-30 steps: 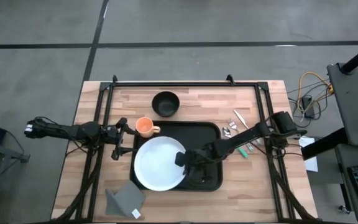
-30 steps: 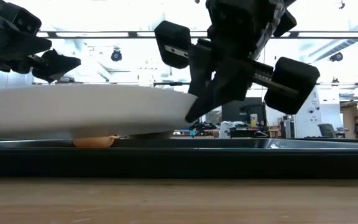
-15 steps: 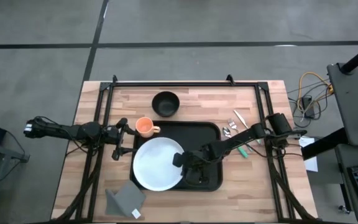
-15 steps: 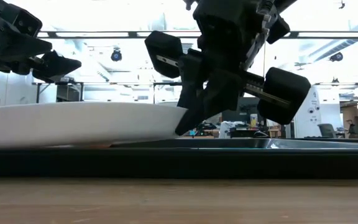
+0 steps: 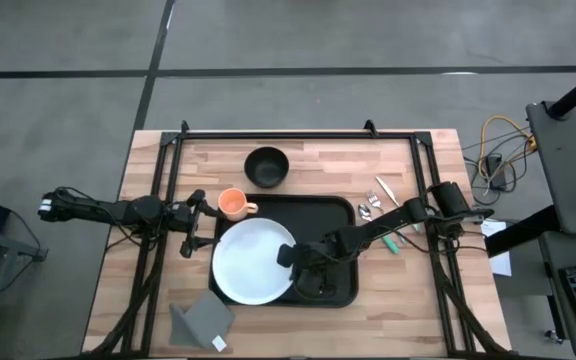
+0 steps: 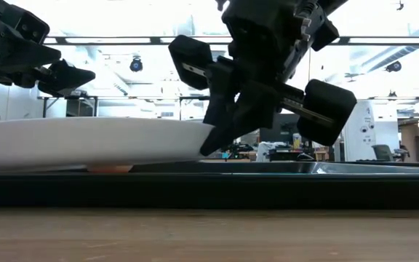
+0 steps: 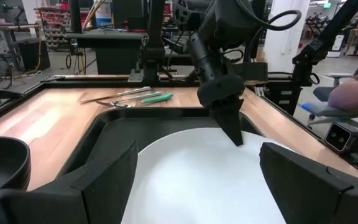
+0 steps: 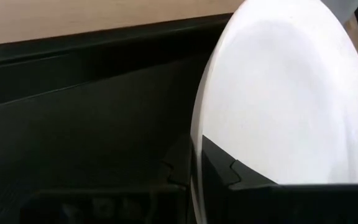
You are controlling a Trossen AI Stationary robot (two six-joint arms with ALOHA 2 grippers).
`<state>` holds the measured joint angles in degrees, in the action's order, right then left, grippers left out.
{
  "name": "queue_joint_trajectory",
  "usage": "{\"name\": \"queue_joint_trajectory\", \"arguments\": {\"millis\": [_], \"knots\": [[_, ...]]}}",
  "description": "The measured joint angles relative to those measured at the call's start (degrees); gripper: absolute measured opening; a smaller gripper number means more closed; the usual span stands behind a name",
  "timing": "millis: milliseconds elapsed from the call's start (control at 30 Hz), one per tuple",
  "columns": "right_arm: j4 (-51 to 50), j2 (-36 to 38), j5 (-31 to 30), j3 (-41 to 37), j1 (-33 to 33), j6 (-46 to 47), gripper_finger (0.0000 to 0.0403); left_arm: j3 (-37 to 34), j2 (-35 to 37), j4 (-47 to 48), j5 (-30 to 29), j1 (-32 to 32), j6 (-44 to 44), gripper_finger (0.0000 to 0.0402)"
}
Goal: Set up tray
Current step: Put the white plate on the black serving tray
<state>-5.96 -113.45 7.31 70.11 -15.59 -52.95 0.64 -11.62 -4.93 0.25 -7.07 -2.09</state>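
Both right jaws (image 5: 290,258) clamp the plate (image 5: 251,262) rim over the tray (image 5: 340,215).

The white plate (image 5: 253,262) covers the left half of the tray (image 5: 336,215) and overhangs its left rim. The right gripper (image 5: 294,262) clamps the plate's right edge, blocking the tray's centre. Bare tray floor lies along the far and right sides. The orange cup (image 5: 231,203) stands in the tray's far left corner; the black bowl (image 5: 266,166) and cutlery (image 5: 380,200) border the tray. The bench (image 5: 318,325) is bare at the near right.

white plate (image 5: 254,263) lowered toward tray (image 5: 336,215), shifted left by right tool (image 5: 290,257)
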Motion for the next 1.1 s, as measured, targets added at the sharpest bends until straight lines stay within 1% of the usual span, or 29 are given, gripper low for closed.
{"name": "queue_joint_trajectory", "arguments": {"millis": [867, 967, 1100], "knots": [[0.9, -0.1, 0.1, -0.1, 0.4, 2.0, 0.0009, 0.0, 0.0, 0.0, 0.0, 0.0, 0.0, 0.0315], [1.0, -0.1, 0.1, -0.1, 0.4, 2.2, 0.0018, 0.0, 0.0, 0.0, 0.0, 0.0, 0.0, 0.0315], [1.4, -0.1, 0.1, -0.1, 0.5, 3.6, 0.0041, 0.0, 0.0, 0.0, 0.0, 0.0, 0.0, 0.0315]]}}
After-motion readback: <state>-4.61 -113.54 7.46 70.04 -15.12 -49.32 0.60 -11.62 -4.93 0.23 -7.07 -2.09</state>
